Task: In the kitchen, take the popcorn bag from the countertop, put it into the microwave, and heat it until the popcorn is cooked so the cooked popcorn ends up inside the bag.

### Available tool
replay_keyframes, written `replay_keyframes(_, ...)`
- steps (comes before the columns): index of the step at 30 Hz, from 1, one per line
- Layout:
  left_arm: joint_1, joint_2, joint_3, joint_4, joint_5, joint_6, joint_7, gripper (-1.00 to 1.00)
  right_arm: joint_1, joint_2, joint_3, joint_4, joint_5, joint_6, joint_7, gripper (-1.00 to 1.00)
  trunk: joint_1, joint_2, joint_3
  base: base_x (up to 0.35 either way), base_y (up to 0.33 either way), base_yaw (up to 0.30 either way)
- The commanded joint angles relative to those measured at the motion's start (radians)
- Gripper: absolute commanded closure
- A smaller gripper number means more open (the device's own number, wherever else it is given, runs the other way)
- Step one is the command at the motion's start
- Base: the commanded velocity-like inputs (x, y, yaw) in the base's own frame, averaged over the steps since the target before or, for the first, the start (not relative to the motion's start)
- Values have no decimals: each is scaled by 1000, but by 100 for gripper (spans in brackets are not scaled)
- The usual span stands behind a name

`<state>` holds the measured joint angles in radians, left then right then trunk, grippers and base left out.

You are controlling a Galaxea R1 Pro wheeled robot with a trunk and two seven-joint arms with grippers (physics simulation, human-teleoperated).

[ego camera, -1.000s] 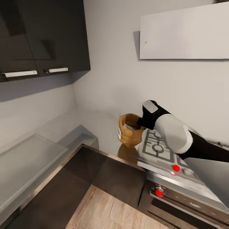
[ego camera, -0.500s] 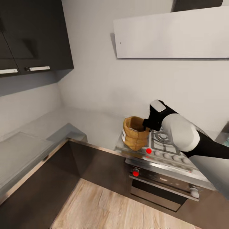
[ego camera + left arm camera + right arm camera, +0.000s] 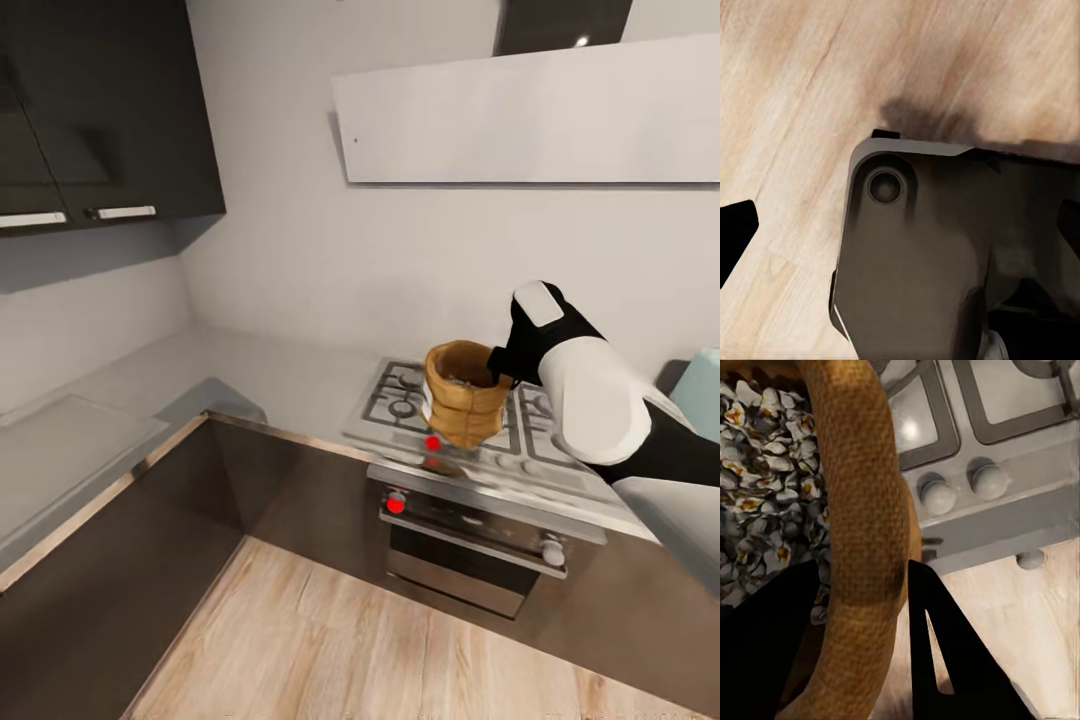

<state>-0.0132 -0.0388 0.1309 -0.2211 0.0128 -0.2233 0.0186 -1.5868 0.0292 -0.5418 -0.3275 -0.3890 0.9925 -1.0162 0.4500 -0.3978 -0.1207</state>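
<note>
White walls (image 3: 300,270), dark upper cabinets (image 3: 100,110) and a pale wood plank floor (image 3: 330,650) are seen around the scene, with a long white panel (image 3: 530,115) mounted high on the wall above the right tool. Off to the left of that tool, a grey L-shaped worktop (image 3: 130,400) is carried on dark cabinet fronts. Directly beneath the tool a gas hob (image 3: 400,400) with grey grates is set over a steel oven (image 3: 470,540) with red knobs. A pale mint-blue edge of the microwave (image 3: 700,390) is seen past the arm, on the far side from the worktop. The popcorn bag (image 3: 462,395) is held upright in the air above the hob's front edge, clear of the grates. The right tool (image 3: 497,363) is closed on the bag's rolled rim, one finger (image 3: 765,652) inside and one finger (image 3: 952,660) outside. Whitish popcorn (image 3: 765,487) is seen heaped inside the bag. Whether the left tool (image 3: 900,217) is open cannot be told; it hangs over the floor.
</note>
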Motion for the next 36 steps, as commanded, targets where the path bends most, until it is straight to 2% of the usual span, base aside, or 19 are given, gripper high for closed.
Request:
replay_keyframes(1,-1,0,3,0,2,-3,1,-100,-1,-1,0,-2,-11,9,-10,100,0,-2,-2,-306,-181,0)
replay_keyframes(17,-1,3,4,0,2,-3,1,-100,14,-3,11,-22,-8,55,-1,100,0,-2,-2,-306,-183,0)
replay_keyframes(36,-1,0,4,0,2,-3,1,-100,15,-11,7,-31,-10,55,24,100,0,-2,-2,-306,-182,0)
